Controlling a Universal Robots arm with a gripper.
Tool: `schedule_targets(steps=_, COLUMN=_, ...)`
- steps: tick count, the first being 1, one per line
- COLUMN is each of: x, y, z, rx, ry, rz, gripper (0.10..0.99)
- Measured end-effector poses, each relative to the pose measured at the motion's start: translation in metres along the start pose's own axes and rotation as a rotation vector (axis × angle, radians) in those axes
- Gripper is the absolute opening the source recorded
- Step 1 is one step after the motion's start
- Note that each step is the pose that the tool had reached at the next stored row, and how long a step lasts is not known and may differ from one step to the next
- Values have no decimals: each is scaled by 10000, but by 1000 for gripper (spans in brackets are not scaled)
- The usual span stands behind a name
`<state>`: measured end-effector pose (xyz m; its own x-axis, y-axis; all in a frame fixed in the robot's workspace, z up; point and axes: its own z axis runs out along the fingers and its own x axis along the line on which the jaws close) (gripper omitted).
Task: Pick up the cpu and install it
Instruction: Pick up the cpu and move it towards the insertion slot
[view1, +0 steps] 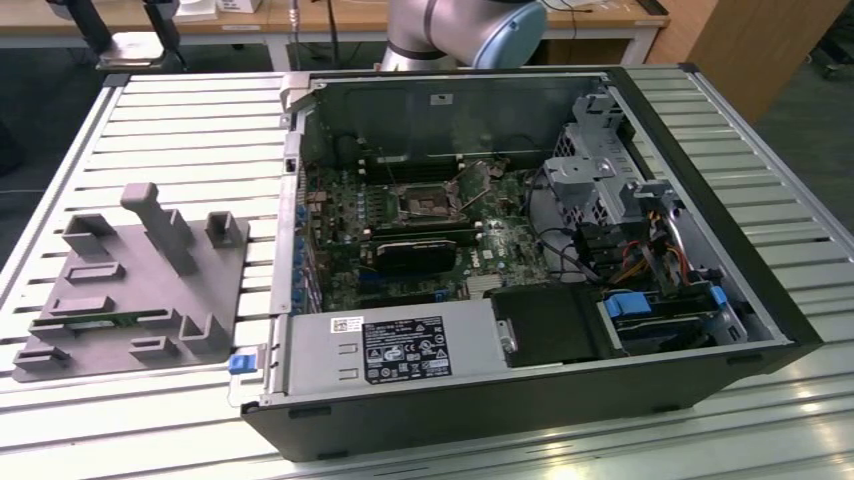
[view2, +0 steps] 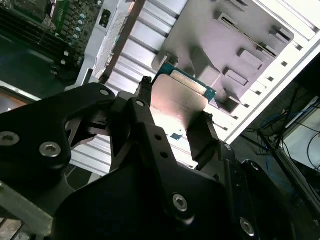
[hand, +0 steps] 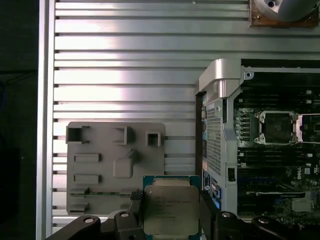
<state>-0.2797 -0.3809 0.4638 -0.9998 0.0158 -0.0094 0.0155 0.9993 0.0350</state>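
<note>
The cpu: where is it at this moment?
In the first wrist view the silvery-grey square cpu is held by the black gripper above the slatted metal table, at the edge of the grey plastic fixture nearest the open computer case.

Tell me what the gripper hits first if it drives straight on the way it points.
Holding the cpu, the gripper points at the slatted table right beside the grey fixture; likely the table first, though depth is unclear.

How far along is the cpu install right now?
Pickup looks done: the gripper is shut on the cpu, held clear near the grey fixture beside the case. Left: seating it, since the motherboard socket looks open and empty.
</note>
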Motion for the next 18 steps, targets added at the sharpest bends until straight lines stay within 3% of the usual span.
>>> schedule_targets(steps=6, x=-199, y=4, z=29, rx=0, ry=-1, rz=7, gripper=533)
schedule_targets(steps=13, x=-501, y=57, z=87, rx=0, ry=-2, rz=6, gripper=533)
schedule_targets(steps=16, x=-662, y=108, z=121, rx=-1, ry=-2, rz=5, gripper=533)
schedule_targets(steps=18, x=-717, y=148, z=136, rx=0, ry=-1, rz=6, gripper=533)
